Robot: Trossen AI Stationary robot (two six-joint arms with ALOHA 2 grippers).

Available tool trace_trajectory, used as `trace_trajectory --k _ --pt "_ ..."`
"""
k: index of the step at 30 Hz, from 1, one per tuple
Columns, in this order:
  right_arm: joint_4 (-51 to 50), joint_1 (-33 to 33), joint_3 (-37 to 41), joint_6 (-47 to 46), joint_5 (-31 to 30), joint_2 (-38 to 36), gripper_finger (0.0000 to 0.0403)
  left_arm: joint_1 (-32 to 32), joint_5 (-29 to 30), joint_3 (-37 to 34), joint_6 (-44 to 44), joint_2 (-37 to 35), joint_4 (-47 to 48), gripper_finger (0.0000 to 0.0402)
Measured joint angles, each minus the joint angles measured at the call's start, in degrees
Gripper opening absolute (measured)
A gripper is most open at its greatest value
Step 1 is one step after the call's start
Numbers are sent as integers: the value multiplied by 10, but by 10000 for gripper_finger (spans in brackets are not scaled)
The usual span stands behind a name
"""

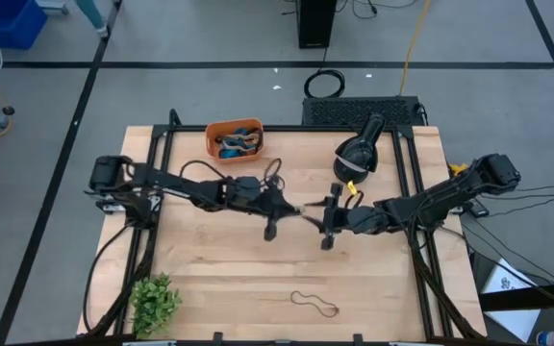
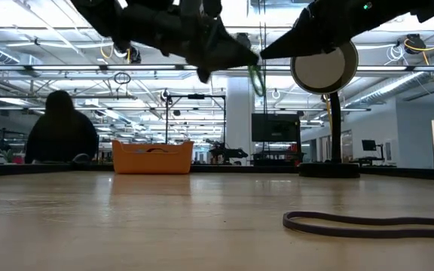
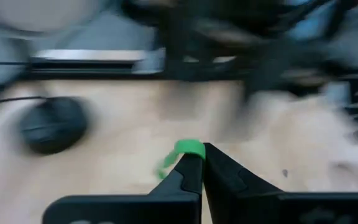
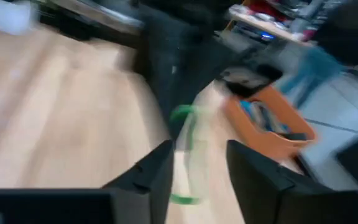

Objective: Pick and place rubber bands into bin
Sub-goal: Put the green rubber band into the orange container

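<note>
A green rubber band (image 3: pixel 188 149) hangs in the air above the middle of the table, with my left gripper (image 3: pixel 199 155) shut on it. My right gripper (image 4: pixel 199 149) faces it tip to tip, open, and the green loop (image 4: pixel 188 155) hangs between its fingers. In the high view the two grippers meet at mid-table, left (image 1: pixel 296 209) and right (image 1: pixel 319 213). The orange bin (image 1: pixel 234 140) rests on the table at the far side, left of centre, with several bands in it. A dark rubber band (image 1: pixel 314 304) lies flat near the front edge. My left gripper pinches the green band's upper end (image 3: pixel 190 148) between its two fingertips, coming nearly level from the table's left. The rest of the loop (image 2: pixel 257 79) hangs slack below the fingers, clear of the table. My right gripper stands open around the hanging loop; whether a finger touches it, I cannot tell.
A black round object on a stand (image 1: pixel 359 154) sits at the far right of the table. A small green plant (image 1: pixel 155 303) stands at the near left corner. Bare wood lies between the grippers and the dark band (image 2: pixel 368 222). A person (image 2: pixel 60 132) sits beyond the table.
</note>
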State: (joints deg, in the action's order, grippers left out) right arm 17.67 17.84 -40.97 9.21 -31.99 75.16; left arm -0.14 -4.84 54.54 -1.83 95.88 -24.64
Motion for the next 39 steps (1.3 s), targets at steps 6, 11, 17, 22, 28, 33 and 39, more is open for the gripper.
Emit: trace_trajectory --k 6,11,17,22,28,33,39 --pt "6 29 0 -35 18 1 184 5 212 1 82 -83 153 9" --pt "1 51 1 -40 85 1 186 44 321 1 102 -125 253 8" --pt "7 68 1 -62 98 1 182 150 324 1 66 -131 370 5" --pt "13 69 17 -110 98 1 183 244 261 1 18 -131 411 16" --pt "84 69 63 -132 97 1 184 315 194 1 -16 -116 424 6" --pt "188 74 105 -104 123 1 183 342 198 0 -26 -72 426 22" --pt "228 77 122 -114 172 1 179 349 197 0 -36 -18 409 6"
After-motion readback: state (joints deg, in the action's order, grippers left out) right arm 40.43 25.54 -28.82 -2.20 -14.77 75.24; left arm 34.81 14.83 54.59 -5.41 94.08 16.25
